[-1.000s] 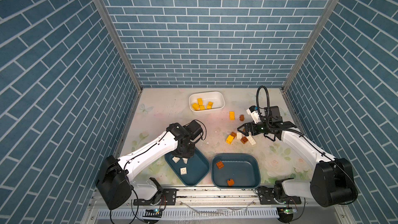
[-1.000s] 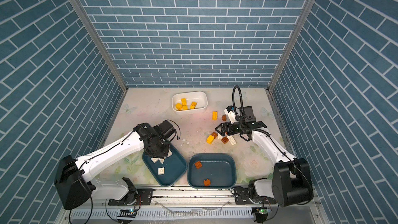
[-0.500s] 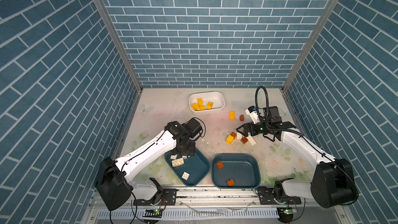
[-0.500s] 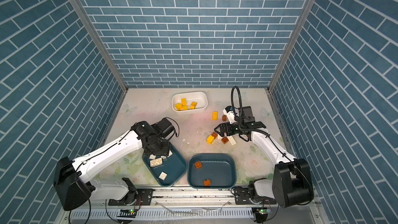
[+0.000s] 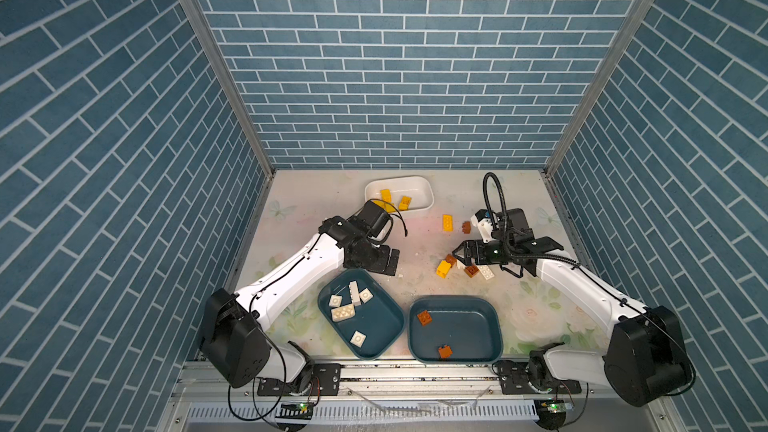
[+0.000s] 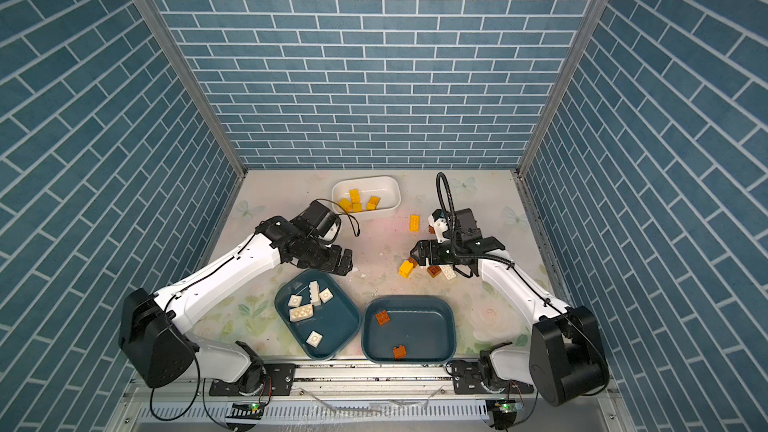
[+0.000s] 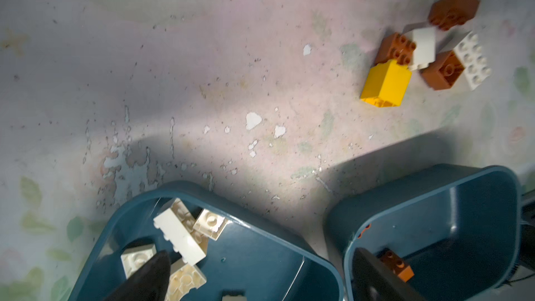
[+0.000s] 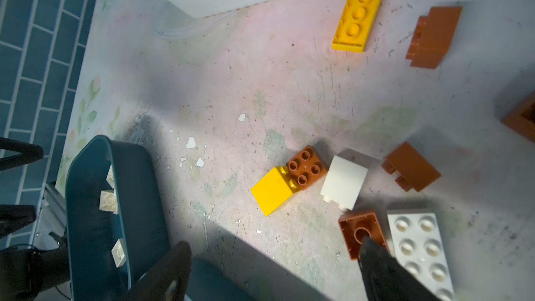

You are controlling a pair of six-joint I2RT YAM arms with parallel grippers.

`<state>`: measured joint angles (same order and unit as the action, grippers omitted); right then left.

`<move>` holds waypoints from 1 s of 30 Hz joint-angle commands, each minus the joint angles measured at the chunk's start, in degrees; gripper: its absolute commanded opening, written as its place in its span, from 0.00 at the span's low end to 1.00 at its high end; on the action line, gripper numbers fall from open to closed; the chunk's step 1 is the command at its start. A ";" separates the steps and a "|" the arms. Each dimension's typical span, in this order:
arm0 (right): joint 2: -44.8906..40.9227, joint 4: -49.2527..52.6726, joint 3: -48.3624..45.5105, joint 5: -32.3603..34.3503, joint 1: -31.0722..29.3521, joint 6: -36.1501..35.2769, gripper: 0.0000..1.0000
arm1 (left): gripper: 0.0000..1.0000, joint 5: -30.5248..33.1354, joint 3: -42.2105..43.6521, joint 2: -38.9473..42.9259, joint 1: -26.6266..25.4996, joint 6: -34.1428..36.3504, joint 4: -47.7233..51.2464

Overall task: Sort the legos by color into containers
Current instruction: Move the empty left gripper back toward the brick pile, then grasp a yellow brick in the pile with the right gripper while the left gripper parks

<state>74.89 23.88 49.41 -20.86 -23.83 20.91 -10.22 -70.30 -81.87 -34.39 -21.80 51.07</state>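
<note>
- Where unsorted, small studded plastic legos [image 5: 444, 268] in yellow, brown and white lie clustered at 3 o'clock of table centre; a long yellow brick [image 5: 447, 223] and a brown brick [image 5: 466, 226] lie at 1 o'clock.
- Small white plastic tub [image 5: 419, 191], 12 o'clock: yellow bricks only.
- Dark teal plastic tub [image 5: 374, 338], 7 o'clock: white bricks. Second teal tub [image 5: 465, 326], just beside at 5 o'clock: two brown bricks.
- Left gripper [image 5: 390, 261]: jaws spread, empty, at the first teal tub's 1 o'clock rim.
- Right gripper [image 5: 459, 256]: jaws apart, grasping nothing, over the cluster.
</note>
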 commanded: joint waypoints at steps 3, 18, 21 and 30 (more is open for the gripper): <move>5.46 6.80 3.70 12.71 -5.45 13.24 0.87 | 1.00 -10.15 2.05 0.80 5.31 6.71 -9.02; 16.76 4.94 9.49 23.31 -16.48 36.38 0.75 | 1.00 -11.27 5.27 0.98 9.65 7.62 -9.09; 18.47 6.98 10.60 25.54 -17.03 41.04 0.66 | 0.99 -10.42 6.92 2.42 9.67 7.39 -9.31; 22.60 4.91 10.61 24.81 -18.87 49.13 0.50 | 1.00 -8.81 8.39 5.58 11.14 9.59 -6.45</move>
<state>95.59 28.62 58.89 2.61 -42.00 64.51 -20.34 -62.63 -77.36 -24.27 -14.35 42.76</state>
